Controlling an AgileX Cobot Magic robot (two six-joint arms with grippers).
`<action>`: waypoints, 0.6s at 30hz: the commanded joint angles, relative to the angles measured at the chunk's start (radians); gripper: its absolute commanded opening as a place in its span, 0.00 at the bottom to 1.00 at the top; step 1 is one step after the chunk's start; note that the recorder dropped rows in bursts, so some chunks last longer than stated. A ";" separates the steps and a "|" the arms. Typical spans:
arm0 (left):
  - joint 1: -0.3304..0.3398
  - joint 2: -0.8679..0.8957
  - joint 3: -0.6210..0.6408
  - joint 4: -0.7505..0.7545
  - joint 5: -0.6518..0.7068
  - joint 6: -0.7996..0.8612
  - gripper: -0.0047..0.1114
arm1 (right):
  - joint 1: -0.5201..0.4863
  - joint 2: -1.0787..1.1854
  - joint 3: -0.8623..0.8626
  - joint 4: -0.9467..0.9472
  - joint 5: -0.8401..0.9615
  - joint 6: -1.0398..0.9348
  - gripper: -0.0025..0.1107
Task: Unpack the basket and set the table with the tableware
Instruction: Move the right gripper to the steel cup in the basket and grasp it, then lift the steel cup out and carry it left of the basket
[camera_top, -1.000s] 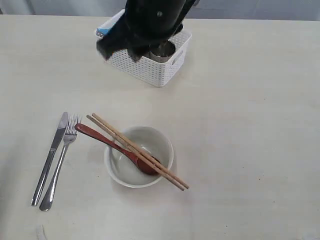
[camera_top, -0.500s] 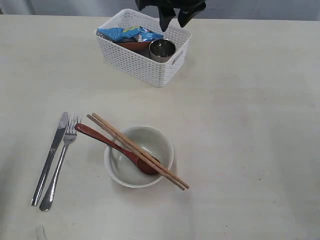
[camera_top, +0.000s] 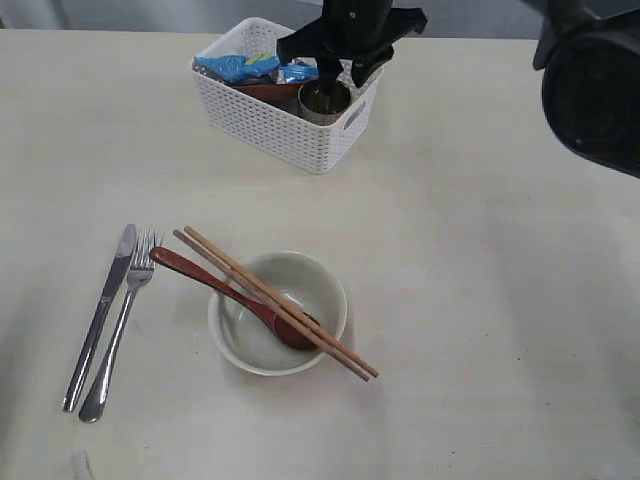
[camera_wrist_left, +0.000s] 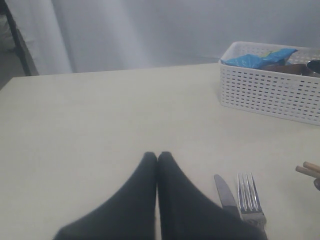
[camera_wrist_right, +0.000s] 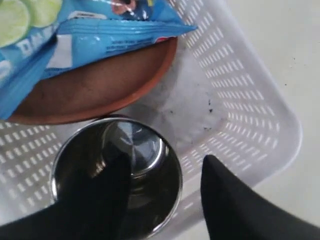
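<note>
Now that your right gripper (camera_top: 338, 75) has dropped into white lattice plastic basket (camera_top: 262, 125) at 12 o'clock of pale beige table (camera_top: 480, 250), jaws spread astride shiny steel cup (camera_top: 325, 100) rim: likely ready to close. Meanwhile your left gripper (camera_wrist_left: 157, 159) pressed together.

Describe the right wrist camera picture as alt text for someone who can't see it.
Open right claw poised over a steel cup standing in a white lattice basket, one finger over the cup's mouth, the other outside its rim. Next to the cup, a reddish-brown plate lies partly under a blue chip bag.
</note>
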 joint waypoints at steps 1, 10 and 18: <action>0.002 -0.004 0.003 -0.006 -0.002 0.001 0.04 | -0.006 0.023 -0.009 -0.028 -0.011 -0.012 0.41; 0.002 -0.004 0.003 -0.006 -0.002 0.001 0.04 | -0.006 0.053 -0.009 -0.023 -0.037 -0.021 0.32; 0.002 -0.004 0.003 -0.006 -0.002 0.001 0.04 | -0.006 0.047 -0.009 -0.023 -0.073 -0.052 0.02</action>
